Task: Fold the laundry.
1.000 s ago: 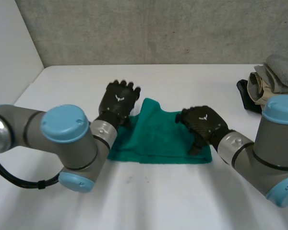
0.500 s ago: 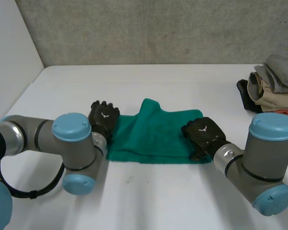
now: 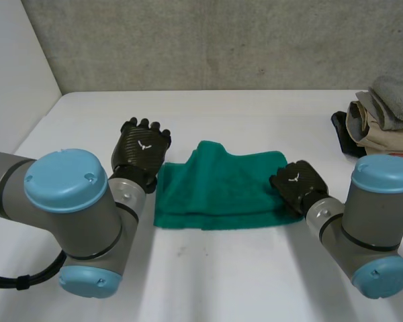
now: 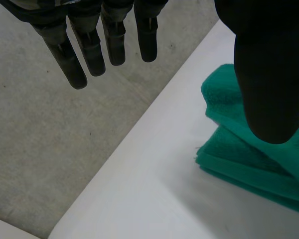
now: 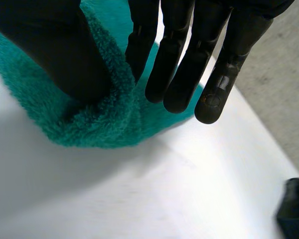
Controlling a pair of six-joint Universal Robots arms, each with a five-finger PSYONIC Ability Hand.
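Note:
A green towel [image 3: 218, 184] lies folded in the middle of the white table [image 3: 208, 268], with a raised hump along its far edge. My right hand [image 3: 297, 186] sits at the towel's right edge. In the right wrist view its thumb and fingers [image 5: 189, 64] pinch a fold of the green towel [image 5: 94, 119]. My left hand [image 3: 142, 147] hovers just off the towel's far left corner with straight fingers [image 4: 89, 45] spread and nothing in it; the green towel [image 4: 249, 154] lies beside its thumb.
A pile of folded grey and beige laundry [image 3: 383, 117] with a dark item under it stands at the table's far right. A grey wall [image 3: 208, 40] runs behind the table. A dark cloth [image 5: 294, 209] lies beyond my right fingertips.
My right hand slid right to the towel's right edge and closed on it. My left hand came off the towel's left side and rose with fingers straight.

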